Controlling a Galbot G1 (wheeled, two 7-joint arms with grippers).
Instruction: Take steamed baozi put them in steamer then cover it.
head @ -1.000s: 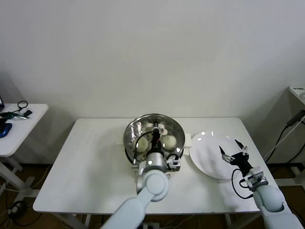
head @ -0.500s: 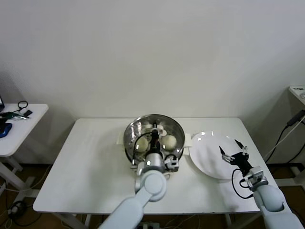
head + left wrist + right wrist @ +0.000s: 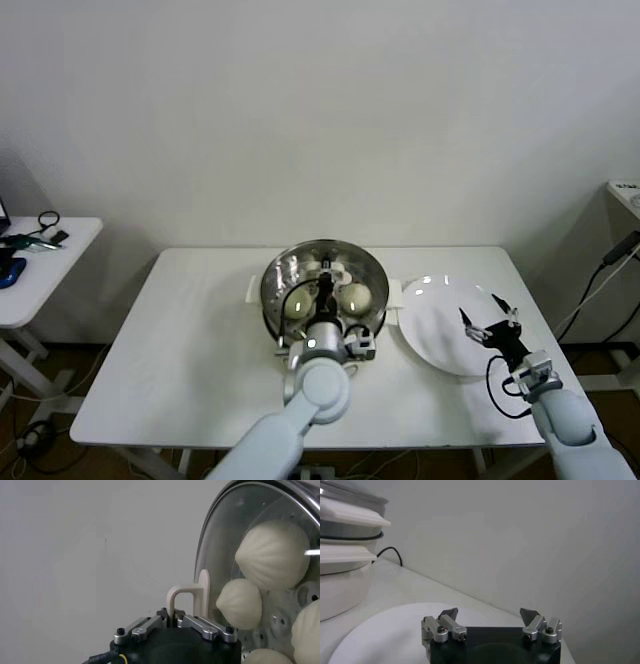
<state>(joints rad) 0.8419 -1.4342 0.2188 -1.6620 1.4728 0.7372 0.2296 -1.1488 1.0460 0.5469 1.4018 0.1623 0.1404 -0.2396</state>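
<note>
Head view: left tool (image 3: pixel 326 283) clamps cover (image 3: pixel 324 285) handle over steamer (image 3: pixel 270 310), maybe touching; right tool (image 3: pixel 489 320) agape, empty.

Cream-white baozi (image 3: pixel 272 555) with fine pleat lines; shiny steel steamer (image 3: pixel 277 275); clear cover (image 3: pixel 220 535), cream handle (image 3: pixel 192 596); white plate (image 3: pixel 432 325); white tabletop (image 3: pixel 190 350).

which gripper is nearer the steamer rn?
Left. The left gripper is over the steamer, shut on the cover by its handle. The right gripper hangs open over the white plate, beside the steamer.
</note>
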